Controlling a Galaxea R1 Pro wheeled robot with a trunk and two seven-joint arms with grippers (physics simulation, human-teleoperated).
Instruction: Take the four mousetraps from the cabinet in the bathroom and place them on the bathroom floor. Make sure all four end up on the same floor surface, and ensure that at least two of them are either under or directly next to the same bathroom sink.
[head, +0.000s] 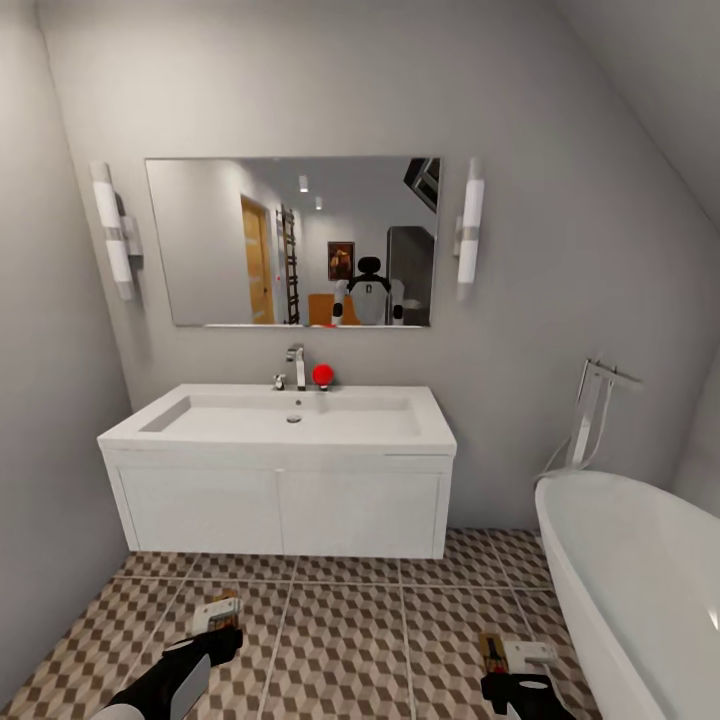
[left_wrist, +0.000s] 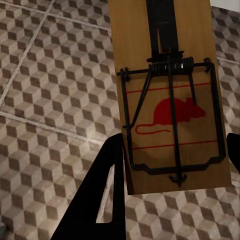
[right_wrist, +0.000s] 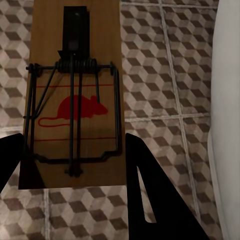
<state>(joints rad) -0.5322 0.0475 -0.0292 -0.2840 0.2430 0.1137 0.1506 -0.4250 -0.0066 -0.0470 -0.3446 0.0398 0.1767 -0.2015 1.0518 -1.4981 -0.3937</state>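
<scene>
Facing a white sink unit (head: 278, 450), the robot carries two mousetraps, one per gripper. Left gripper (left_wrist: 172, 165) clamps one mousetrap (left_wrist: 170, 95); right gripper (right_wrist: 72, 160) clamps the other mousetrap (right_wrist: 75, 95). Both are tan boards with black wire and a red mouse print, held above the cube-patterned bathroom floor (head: 350, 640).

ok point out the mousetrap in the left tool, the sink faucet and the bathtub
mousetrap (left_wrist: 170, 107), left wrist view, on the red mouse print of the board
faucet (head: 297, 365), head view, on its upright chrome spout
bathtub (head: 640, 560), head view, on the white inner wall

Matte black left end effector (left_wrist: 170, 195) and right end effector (right_wrist: 75, 165), flat triangular fingers (right_wrist: 150, 200)
</scene>
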